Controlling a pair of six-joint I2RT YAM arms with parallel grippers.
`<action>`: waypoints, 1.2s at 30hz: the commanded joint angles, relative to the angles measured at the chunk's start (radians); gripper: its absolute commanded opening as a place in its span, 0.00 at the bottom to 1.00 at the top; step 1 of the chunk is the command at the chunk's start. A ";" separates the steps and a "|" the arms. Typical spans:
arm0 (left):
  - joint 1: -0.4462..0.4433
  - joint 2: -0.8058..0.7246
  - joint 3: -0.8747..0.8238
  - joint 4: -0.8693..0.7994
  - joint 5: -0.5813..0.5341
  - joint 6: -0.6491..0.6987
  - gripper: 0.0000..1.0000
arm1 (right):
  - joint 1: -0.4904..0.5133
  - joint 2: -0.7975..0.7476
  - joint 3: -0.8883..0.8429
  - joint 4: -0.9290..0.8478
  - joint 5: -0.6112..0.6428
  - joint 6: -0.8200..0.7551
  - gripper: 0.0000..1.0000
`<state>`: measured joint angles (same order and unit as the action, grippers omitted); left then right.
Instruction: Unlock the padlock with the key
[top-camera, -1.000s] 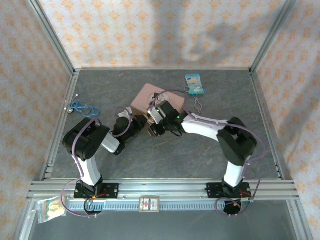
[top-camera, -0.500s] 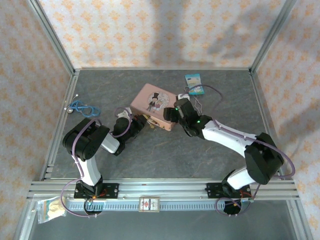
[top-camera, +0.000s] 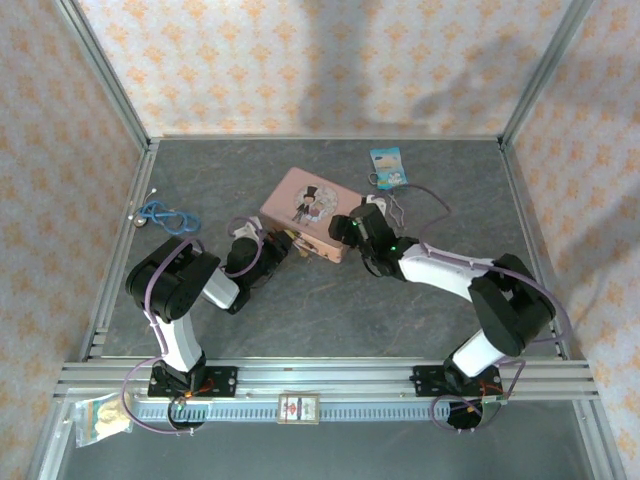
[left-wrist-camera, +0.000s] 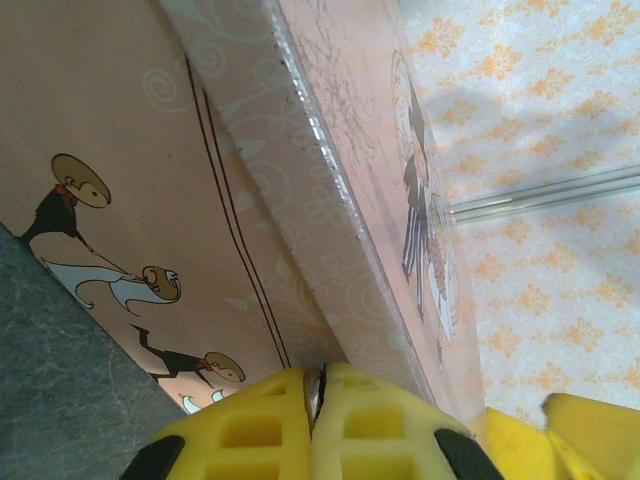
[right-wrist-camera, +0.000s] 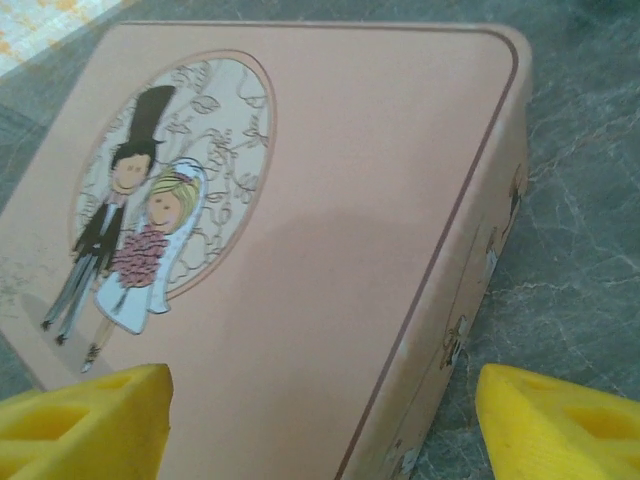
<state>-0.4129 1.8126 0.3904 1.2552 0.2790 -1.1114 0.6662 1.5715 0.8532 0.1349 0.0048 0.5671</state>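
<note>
Top external: pink tin (top-camera: 305, 203) sits between spread right claw (top-camera: 346, 231) and pressed-together left claw (top-camera: 285, 246); blue tag (top-camera: 388, 167) behind.

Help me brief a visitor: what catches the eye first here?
A pink tin with a bride-and-groom picture lies mid-table. The left gripper, shut, is close at its near side; the right gripper, open, hangs over its right end. A blue tag lies further back.

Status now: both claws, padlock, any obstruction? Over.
Left claw shut, against pink rectangular metal tin side. Right claw open, at tin's corner. Padlock: cannot tell.
</note>
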 joint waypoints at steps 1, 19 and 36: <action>-0.007 -0.028 -0.022 0.072 -0.030 -0.022 0.00 | -0.011 0.024 -0.023 0.077 -0.011 0.063 0.78; -0.016 -0.025 -0.073 0.172 -0.250 -0.089 0.00 | -0.056 0.024 -0.140 0.146 0.012 0.148 0.59; -0.018 -0.367 -0.134 -0.209 -0.127 0.063 0.00 | -0.059 0.204 0.088 0.159 0.031 0.078 0.60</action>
<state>-0.4240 1.5276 0.2699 1.1961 0.0975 -1.1156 0.6140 1.7309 0.8871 0.3210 0.0032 0.6880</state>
